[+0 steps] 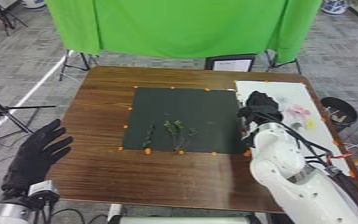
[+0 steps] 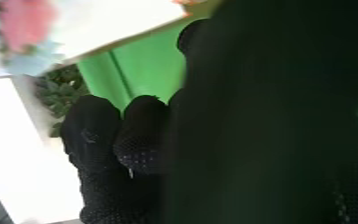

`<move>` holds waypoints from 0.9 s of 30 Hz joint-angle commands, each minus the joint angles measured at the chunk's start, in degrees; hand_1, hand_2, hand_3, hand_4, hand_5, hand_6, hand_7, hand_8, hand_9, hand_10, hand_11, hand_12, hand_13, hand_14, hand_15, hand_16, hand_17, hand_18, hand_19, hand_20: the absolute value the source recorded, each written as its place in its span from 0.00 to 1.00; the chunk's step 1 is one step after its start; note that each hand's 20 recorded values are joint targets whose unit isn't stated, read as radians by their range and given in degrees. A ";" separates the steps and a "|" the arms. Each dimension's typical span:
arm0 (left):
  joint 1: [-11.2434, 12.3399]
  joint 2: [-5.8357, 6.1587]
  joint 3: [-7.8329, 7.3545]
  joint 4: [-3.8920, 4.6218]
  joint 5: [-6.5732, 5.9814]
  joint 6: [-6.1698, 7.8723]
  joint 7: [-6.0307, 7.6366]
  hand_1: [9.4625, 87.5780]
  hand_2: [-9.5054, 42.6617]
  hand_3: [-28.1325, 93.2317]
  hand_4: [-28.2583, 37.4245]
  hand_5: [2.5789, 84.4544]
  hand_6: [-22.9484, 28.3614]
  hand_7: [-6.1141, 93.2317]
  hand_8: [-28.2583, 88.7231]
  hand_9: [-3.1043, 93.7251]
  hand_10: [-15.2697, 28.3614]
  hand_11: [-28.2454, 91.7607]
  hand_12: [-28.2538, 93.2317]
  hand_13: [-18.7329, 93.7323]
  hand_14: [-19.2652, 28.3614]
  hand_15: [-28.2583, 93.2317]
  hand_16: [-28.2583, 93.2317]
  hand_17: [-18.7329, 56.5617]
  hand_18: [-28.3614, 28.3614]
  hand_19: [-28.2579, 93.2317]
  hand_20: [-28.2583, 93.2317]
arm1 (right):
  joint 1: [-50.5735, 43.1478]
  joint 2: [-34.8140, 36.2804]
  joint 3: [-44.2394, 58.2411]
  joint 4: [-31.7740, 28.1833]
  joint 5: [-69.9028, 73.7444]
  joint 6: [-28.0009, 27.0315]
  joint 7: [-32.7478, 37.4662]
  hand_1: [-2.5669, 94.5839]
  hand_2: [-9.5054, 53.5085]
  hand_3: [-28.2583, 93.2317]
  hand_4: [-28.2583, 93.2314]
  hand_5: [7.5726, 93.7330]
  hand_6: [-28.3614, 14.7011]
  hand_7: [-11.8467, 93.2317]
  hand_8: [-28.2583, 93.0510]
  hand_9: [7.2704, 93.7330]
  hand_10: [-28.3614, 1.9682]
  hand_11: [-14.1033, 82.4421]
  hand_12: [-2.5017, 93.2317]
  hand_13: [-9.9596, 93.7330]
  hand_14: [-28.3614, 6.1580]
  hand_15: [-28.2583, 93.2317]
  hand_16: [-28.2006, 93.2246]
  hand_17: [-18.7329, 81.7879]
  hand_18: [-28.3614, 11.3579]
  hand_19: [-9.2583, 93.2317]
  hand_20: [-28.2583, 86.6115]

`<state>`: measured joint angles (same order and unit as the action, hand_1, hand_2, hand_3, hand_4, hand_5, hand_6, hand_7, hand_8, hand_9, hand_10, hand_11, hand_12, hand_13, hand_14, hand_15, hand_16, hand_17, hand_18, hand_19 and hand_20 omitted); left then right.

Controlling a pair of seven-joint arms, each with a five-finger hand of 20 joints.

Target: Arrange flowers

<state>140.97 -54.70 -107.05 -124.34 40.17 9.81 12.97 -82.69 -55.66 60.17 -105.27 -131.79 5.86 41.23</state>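
A round black bin (image 1: pixel 339 111) is standing beside the table's right edge; its contents cannot be made out. A blue-and-white pot (image 1: pixel 335 6) is standing well beyond the table. The table (image 1: pixel 95 182) is showing a brown wood grain and is bearing a flat, dark, oblong mat (image 1: pixel 211 107), edged with small orange markers (image 1: pixel 148 151). A long white board (image 1: pixel 273 90) is lying beside the mat on the right. On the board, pink flowers (image 1: pixel 297 111) and a yellow flower (image 1: pixel 310 123) are lying close together. A thin-stemmed, leafy green sprig (image 1: pixel 172 128) is lying on the mat near its near edge; its long axis is running from near to far, leaves pointing away from the robot and stem toward it. The left hand (image 1: pixel 35 155) is hanging beside the table's left side, fingers spread. The right hand (image 1: pixel 262 102), in black fabric, is reaching over the border between mat and board; it is nearly closed, but whether it is holding anything cannot be told.
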 commanded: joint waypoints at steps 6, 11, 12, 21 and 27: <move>0.01 -0.26 0.15 0.12 -0.07 -0.23 -0.63 0.22 0.11 0.80 0.02 0.28 0.53 0.32 0.13 0.27 0.61 0.42 0.39 0.34 0.75 0.50 0.24 0.13 0.90 0.58 0.31 | -2.48 -3.69 -4.57 -2.23 -2.01 -1.61 -2.98 0.45 0.00 0.94 0.10 0.80 0.57 0.61 0.36 0.92 0.73 0.82 0.55 0.85 0.59 0.90 0.56 0.63 0.15 1.00 0.82; -0.64 -0.15 0.56 0.40 -0.03 -0.33 -0.80 0.22 0.11 0.80 0.02 0.28 0.53 0.32 0.13 0.27 0.61 0.42 0.39 0.34 0.74 0.50 0.24 0.13 0.90 0.58 0.31 | -2.56 -4.61 -7.64 0.29 -5.20 -2.91 -5.06 0.46 0.00 0.94 0.09 0.80 0.58 0.61 0.36 0.92 0.73 0.82 0.55 0.85 0.59 0.90 0.56 0.62 0.15 1.00 0.82; -0.72 -0.14 0.51 0.45 -0.01 -0.47 -0.97 0.22 0.11 0.80 0.02 0.28 0.53 0.32 0.13 0.27 0.61 0.42 0.39 0.34 0.74 0.50 0.24 0.13 0.90 0.58 0.31 | -2.45 -4.89 -8.23 0.67 -6.18 -3.31 -5.23 0.46 0.00 0.93 0.09 0.79 0.58 0.61 0.35 0.92 0.73 0.82 0.55 0.85 0.59 0.90 0.56 0.62 0.15 1.00 0.82; -1.02 -0.06 0.86 0.55 0.02 -0.59 -1.03 0.22 0.11 0.80 0.02 0.28 0.53 0.32 0.13 0.27 0.61 0.42 0.39 0.34 0.74 0.50 0.24 0.13 0.90 0.59 0.31 | -1.39 -7.06 -10.31 3.67 -7.89 -3.51 -4.59 0.45 0.00 0.93 0.08 0.79 0.62 0.61 0.35 0.91 0.73 0.81 0.55 0.84 0.58 0.90 0.56 0.62 0.16 1.00 0.82; -1.03 -0.09 0.81 0.58 -0.07 -0.81 -1.03 0.22 0.11 0.80 0.02 0.28 0.53 0.32 0.13 0.27 0.61 0.42 0.39 0.34 0.74 0.50 0.24 0.13 0.90 0.58 0.31 | -1.28 -7.83 -10.33 3.98 -8.26 -5.03 -4.35 0.45 0.00 0.93 0.07 0.78 0.63 0.61 0.35 0.91 0.72 0.80 0.54 0.84 0.58 0.90 0.56 0.62 0.16 1.00 0.82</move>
<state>139.66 -54.62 -106.32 -123.90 40.18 9.63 12.40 -83.17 -62.47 50.66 -102.58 -139.72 2.19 36.85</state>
